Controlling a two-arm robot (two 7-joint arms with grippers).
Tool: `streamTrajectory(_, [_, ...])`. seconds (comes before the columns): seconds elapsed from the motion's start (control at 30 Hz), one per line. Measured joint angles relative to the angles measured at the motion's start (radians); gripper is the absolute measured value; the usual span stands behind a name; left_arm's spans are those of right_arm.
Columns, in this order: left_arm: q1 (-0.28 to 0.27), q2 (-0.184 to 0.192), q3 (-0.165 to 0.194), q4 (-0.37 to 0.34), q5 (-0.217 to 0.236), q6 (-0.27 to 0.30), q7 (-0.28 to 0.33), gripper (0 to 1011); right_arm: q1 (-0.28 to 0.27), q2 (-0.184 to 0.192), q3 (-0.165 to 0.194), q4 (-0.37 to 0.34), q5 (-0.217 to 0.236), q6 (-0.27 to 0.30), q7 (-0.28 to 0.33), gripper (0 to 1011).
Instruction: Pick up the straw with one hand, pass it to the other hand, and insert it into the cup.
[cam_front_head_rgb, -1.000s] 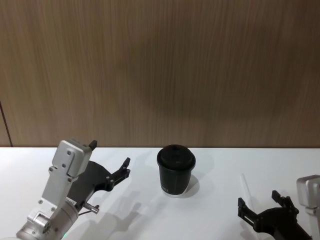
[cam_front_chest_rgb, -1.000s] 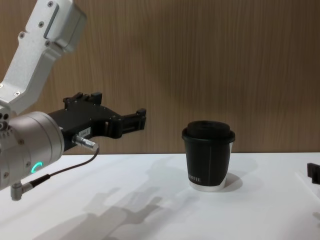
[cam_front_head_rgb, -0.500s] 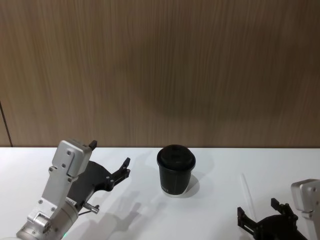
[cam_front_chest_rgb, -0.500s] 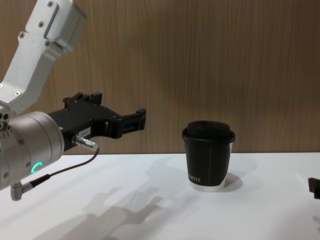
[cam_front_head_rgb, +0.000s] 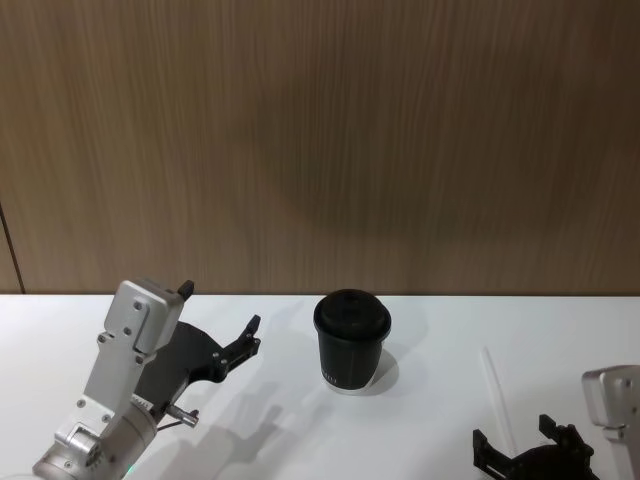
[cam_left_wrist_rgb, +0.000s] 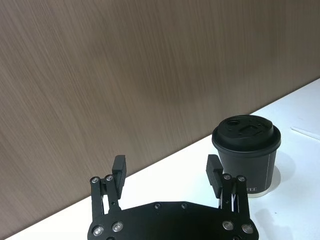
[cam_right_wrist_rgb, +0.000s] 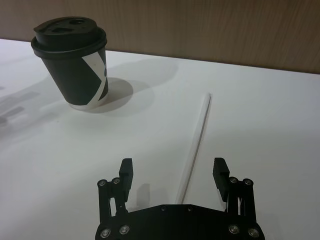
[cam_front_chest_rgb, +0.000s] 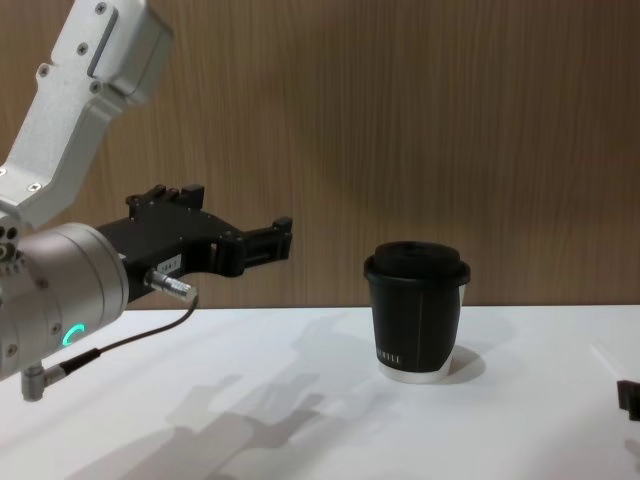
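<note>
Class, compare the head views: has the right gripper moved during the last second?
Yes. The right gripper has come down toward the lying straw.

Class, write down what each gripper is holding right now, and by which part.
Nothing is held. The straw lies loose on the table by the open right gripper; the left gripper hangs open, apart from the cup.
</note>
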Motion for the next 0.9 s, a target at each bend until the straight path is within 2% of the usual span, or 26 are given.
streamTrajectory(0.37, [0.000, 0.000, 0.000, 0.000, 0.000, 0.000, 0.000, 1003, -0.012, -0.004, 0.008, -0.004, 0.011, 0.043, 0.016, 1001])
streamTrajectory(0.9, [0.000, 0.000, 0.000, 0.000, 0.000, 0.000, 0.000, 1003, -0.021, 0.004, 0.015, 0.007, 0.005, 0.062, 0.038, 1001])
